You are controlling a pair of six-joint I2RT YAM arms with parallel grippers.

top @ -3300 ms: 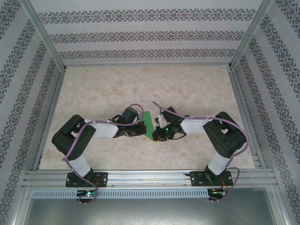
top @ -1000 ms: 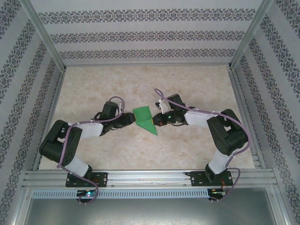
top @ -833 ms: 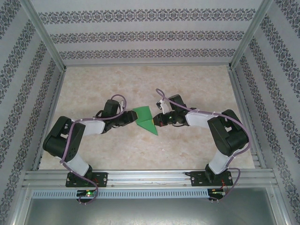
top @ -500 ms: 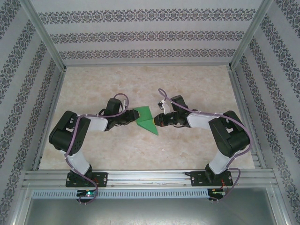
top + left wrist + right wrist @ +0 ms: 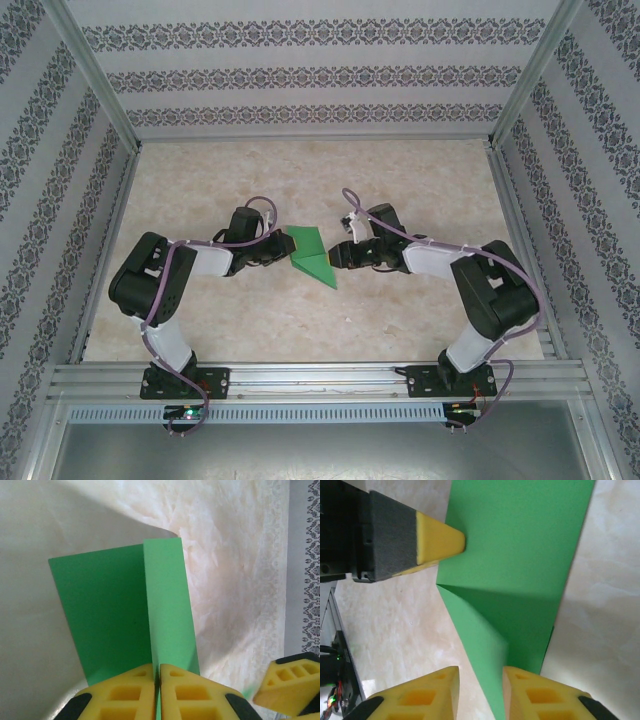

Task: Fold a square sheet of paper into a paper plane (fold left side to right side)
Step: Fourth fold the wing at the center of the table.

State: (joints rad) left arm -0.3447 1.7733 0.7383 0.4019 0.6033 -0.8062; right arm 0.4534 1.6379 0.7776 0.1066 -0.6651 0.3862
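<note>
Shows the square sheet of paper [image 5: 312,256] folded into a pointed green shape, lying near the middle of the marbled table [image 5: 420,180], broad end toward 12 o'clock and sharp tip toward 5 o'clock in the overhead view. Places the left end effector [image 5: 284,252] at the sheet's 9 o'clock edge and the right end effector [image 5: 342,255] at its 3 o'clock edge, both low over the table and facing each other across the green shape. From the left wrist, reveals the yellow pads [image 5: 125,695] pressed together with no gap, clamped on the near edge of a paler raised flap joined to the darker flat layer along a straight crease running toward 12 o'clock. Catches one yellow finger [image 5: 287,680] of the right end effector at 4 o'clock in that view, just beside the sheet. From the right wrist, shows the two yellow fingertips [image 5: 530,695] narrowly parted, with the sheet's near corner reaching into the gap along the inner face of the 5 o'clock finger; cannot tell whether that finger touches the paper. Puts the left end effector's yellow tip [image 5: 440,542] at the sheet's edge, toward 10 o'clock in that view.
</note>
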